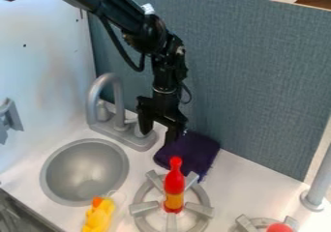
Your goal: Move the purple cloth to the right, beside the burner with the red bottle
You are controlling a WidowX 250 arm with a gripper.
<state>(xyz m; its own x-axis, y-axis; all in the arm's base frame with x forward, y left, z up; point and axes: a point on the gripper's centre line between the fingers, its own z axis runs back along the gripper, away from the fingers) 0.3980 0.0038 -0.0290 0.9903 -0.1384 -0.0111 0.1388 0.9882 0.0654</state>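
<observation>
The gripper (pixel 157 136) hangs down between the faucet and the dark purple cloth, its fingers spread apart with nothing visible between them. Its right finger is at the left edge of the cloth (pixel 194 151); whether they touch I cannot tell. The cloth lies against the foot of the blue-grey back panel. In front of it, a red bottle with a yellow-orange band (pixel 174 185) stands upright on the grey stove burner (pixel 143 208). A yellow toy with an orange tip (pixel 99 215) lies at the lower edge, just beyond the sink's rim.
A round grey sink (pixel 121 159) is set into the white counter at the left, with a grey faucet (pixel 116 124) behind it. A second burner (pixel 248 223) with a red item (pixel 279 227) is at the lower right, near a grey post (pixel 317 190). The panel (pixel 252 76) stands behind.
</observation>
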